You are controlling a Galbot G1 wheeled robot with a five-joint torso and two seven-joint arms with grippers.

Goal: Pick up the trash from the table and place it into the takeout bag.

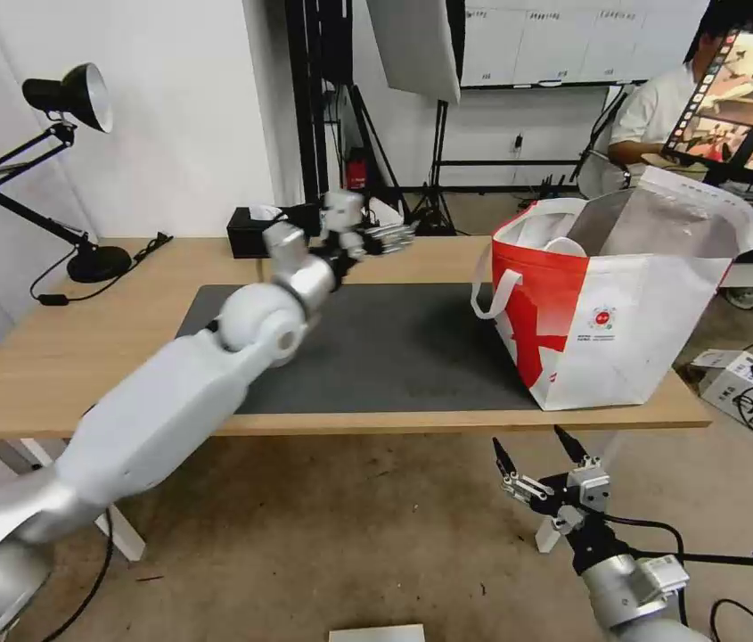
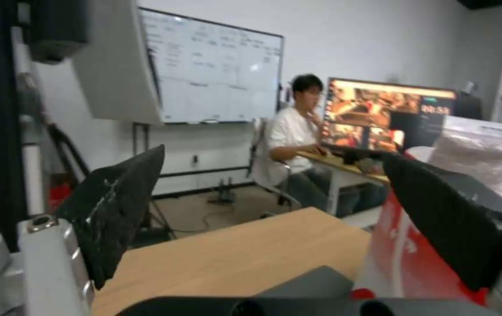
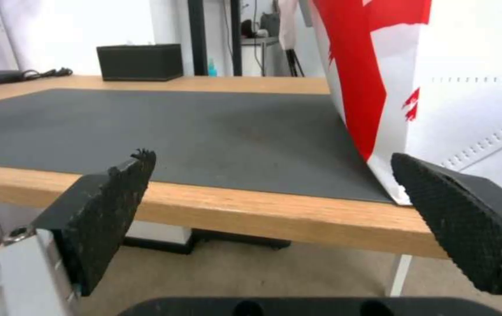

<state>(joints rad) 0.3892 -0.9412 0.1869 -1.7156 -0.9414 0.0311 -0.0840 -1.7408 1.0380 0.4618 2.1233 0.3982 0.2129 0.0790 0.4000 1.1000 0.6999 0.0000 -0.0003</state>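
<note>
Left arm reaches out over the bench (image 1: pixel 55 357), its hand (image 1: pixel 385 236) held above the far edge of the grey mat (image 1: pixel 394 357), near the black box (image 1: pixel 256 232) at the back. Left hand fingers (image 2: pixel 116 206) stand wide apart with nothing between them; through the gap the wrist view shows bare wood bench top and the red side of the bag (image 2: pixel 403 245) close by. The bag (image 1: pixel 608 312) stands upright on the right end of the bench, partly on the mat, mouth open, silver lining showing, a white loop handle (image 1: pixel 492 294) hanging on its left side, small round red logo (image 1: pixel 603 316) facing the robot. Inside the mouth a white rounded shape shows; cannot tell what it is. Right hand (image 1: pixel 541 455) sits low, just off the front edge of the bench and in front of the bag, fingers (image 3: pixel 110 206) spread and holding nothing; its wrist view looks across the mat (image 3: pixel 175 127) at bench height, with the bag's lower corner (image 3: pixel 397 131) just beyond the fingertips. A black desk lamp (image 1: pixel 64 160) stands at the far left of the bench.
</note>
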